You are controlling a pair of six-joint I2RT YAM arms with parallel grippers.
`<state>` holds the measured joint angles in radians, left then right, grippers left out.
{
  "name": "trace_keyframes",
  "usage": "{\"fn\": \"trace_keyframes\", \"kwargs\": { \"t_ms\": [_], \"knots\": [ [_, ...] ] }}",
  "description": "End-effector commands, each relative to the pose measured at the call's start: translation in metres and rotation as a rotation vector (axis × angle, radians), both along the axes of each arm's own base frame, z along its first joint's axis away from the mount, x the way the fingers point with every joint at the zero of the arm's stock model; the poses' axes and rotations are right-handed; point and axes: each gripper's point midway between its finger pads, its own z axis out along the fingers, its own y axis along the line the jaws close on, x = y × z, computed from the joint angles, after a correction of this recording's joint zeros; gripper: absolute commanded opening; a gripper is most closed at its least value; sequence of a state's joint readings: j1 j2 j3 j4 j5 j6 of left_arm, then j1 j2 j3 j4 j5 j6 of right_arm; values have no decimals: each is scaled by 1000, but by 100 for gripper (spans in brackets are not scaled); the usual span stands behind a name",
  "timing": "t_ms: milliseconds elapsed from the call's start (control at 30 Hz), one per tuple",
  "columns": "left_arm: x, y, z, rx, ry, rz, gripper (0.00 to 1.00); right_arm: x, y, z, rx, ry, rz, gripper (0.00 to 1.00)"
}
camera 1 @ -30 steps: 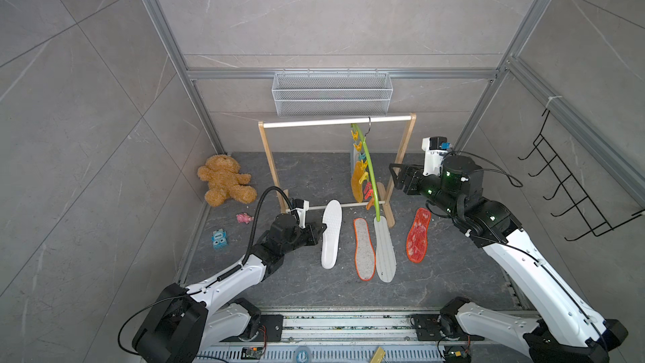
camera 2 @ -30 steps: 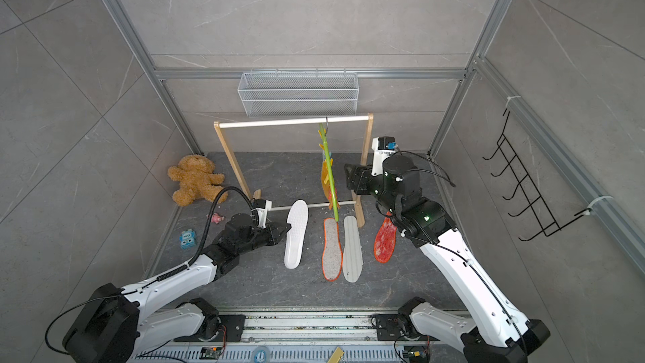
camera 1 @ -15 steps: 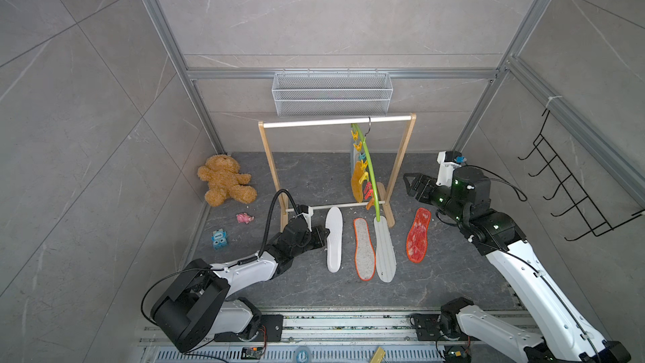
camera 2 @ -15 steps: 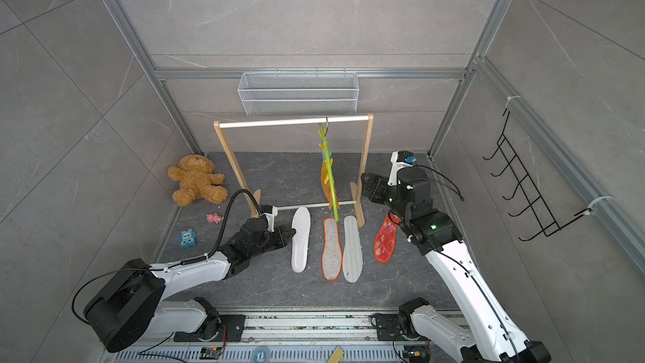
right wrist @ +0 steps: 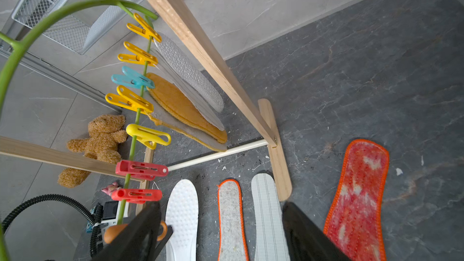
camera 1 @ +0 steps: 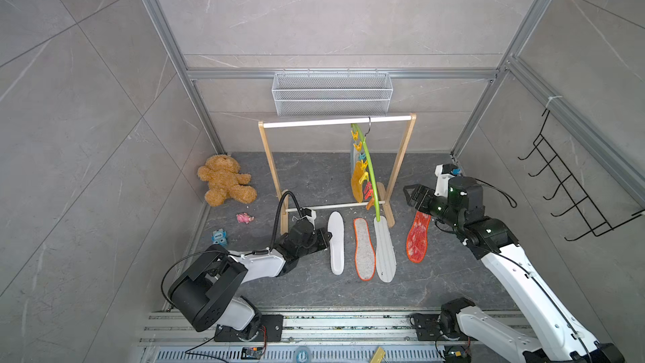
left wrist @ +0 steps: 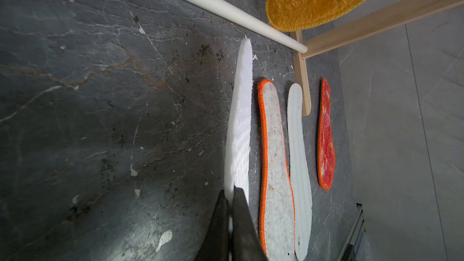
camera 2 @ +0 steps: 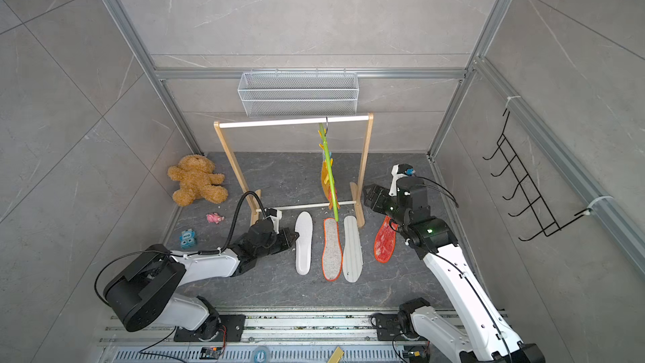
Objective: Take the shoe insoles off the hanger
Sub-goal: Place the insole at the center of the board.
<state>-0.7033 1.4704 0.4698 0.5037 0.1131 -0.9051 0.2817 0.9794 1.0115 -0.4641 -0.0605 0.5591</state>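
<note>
4 insoles (camera 1: pixel 364 248) flat on floor (camera 1: pixel 314 176), orange-yellow insole (camera 1: pixel 356 181) clipped to lime-green hanger (camera 1: pixel 372 179)

The left arm (camera 1: pixel 258 265) and right arm (camera 1: pixel 516 274) have white link shells joined by black joint housings, with small green indicator lights (camera 1: pixel 488 231) on the right. A black ribbed hose (camera 1: pixel 279 211) loops at the left wrist, and thin black cables (camera 1: pixel 502 193) loop at the right wrist beside a white camera mount (camera 1: pixel 444 178). The left gripper (left wrist: pixel 230 193) has black wedge-shaped fingers (left wrist: pixel 242 224).

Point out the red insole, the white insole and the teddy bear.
red insole (camera 1: pixel 418 239): in a top view, its middle.
white insole (camera 1: pixel 338 246): in a top view, mid-length.
teddy bear (camera 1: pixel 225 186): in a top view, its belly.
</note>
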Motion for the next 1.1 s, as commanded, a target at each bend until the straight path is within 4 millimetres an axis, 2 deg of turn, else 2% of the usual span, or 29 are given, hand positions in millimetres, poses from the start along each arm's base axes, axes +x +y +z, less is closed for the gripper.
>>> {"fn": "trace_keyframes", "kwargs": {
  "t_ms": [0,400,733,1067],
  "knots": [
    [12,-13,21,-60,-56,9,0,-2,3,-7,42,10,6,78],
    [11,-30,10,-77,-22,-13,0,-2,4,-33,72,63,8,78],
    [5,-45,1,-88,4,-36,0,-3,3,-40,83,77,8,78],
    [4,-43,-6,-66,25,-28,2,-3,4,-42,97,80,13,78]
  ]
}}
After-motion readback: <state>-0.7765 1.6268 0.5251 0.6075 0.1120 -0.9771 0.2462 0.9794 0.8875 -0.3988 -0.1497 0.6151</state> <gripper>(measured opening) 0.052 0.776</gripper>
